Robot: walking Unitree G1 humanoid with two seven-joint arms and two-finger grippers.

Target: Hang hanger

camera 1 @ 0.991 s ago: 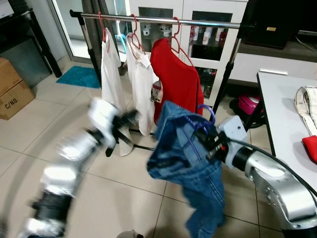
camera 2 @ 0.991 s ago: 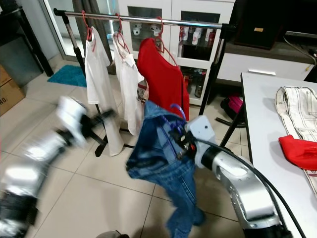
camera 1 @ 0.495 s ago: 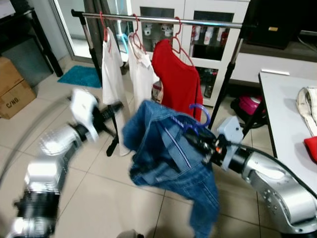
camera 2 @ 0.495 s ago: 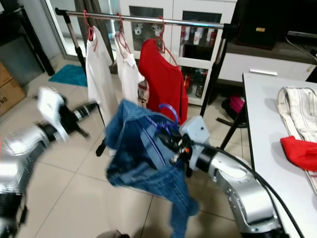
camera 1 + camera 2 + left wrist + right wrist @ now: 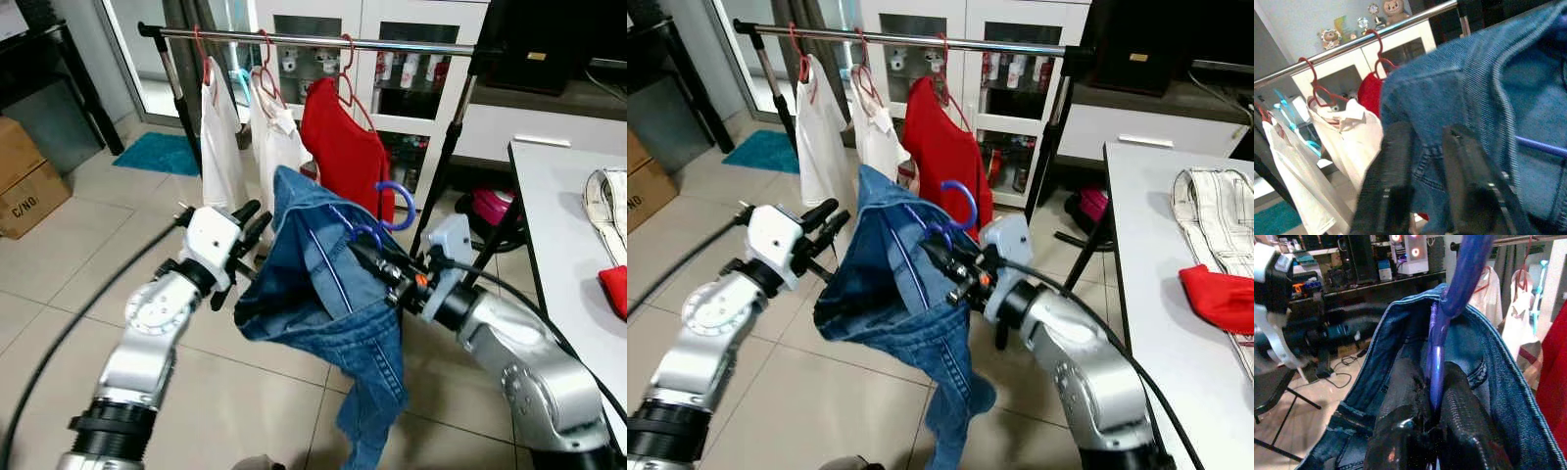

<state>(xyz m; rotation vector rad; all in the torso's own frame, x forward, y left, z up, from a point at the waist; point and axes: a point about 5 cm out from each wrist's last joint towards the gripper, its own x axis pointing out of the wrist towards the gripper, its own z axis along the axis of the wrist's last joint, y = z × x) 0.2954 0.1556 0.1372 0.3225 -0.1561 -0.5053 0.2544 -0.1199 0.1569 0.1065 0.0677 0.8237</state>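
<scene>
Gripping the blue hanger [image 5: 390, 208] shut, the right hand [image 5: 364, 257] holds the jeans [image 5: 328, 304] below the rail [image 5: 323, 40]; the left hand [image 5: 250, 223], fingers slightly apart, is just short of the denim.

The jeans [image 5: 323, 284] are matt blue denim with paler stitched seams. They hang on a hanger [image 5: 387, 211] of smooth, glossy blue plastic, pinched by the right tool [image 5: 1432, 404], whose fingers [image 5: 1400, 396] are matt black. The rail [image 5: 323, 40] is shiny metal. The shirts [image 5: 284, 157] are soft cloth on red plastic hooks. The floor [image 5: 78, 264] is glossy pale tile. The arms [image 5: 147, 323] are brushed silver metal.
</scene>
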